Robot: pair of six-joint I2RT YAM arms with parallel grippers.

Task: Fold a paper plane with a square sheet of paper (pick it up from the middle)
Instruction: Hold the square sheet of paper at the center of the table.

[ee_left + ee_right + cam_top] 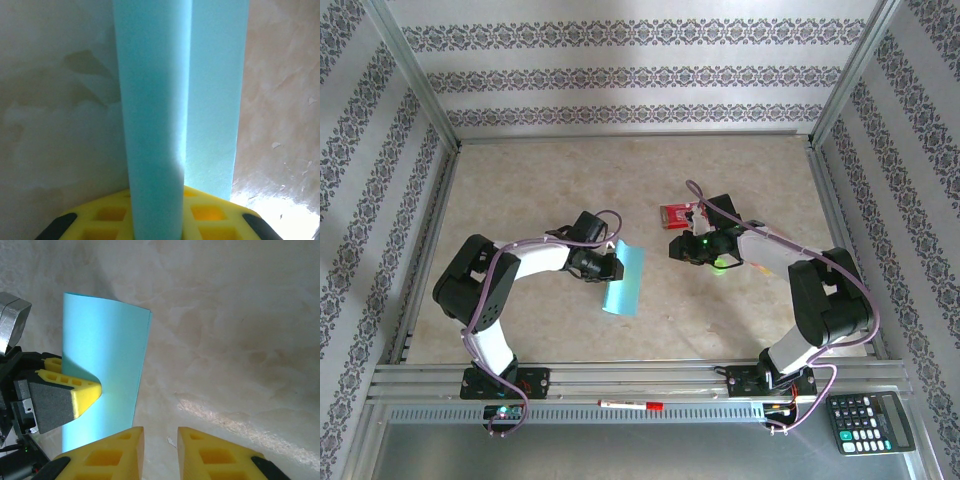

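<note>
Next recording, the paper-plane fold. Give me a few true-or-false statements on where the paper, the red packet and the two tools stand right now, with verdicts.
1. The left tool grips the blue paper sheet. True.
2. The right tool holds the red packet. False: its fingers stand slightly apart with nothing between them, and the packet lies on the table just beyond it.
3. The blue paper sheet lies spread flat. False: it is bent double into a narrow strip in the left tool's grip.
4. A calculator lies at the near right corner, outside the table's frame. True.
</note>
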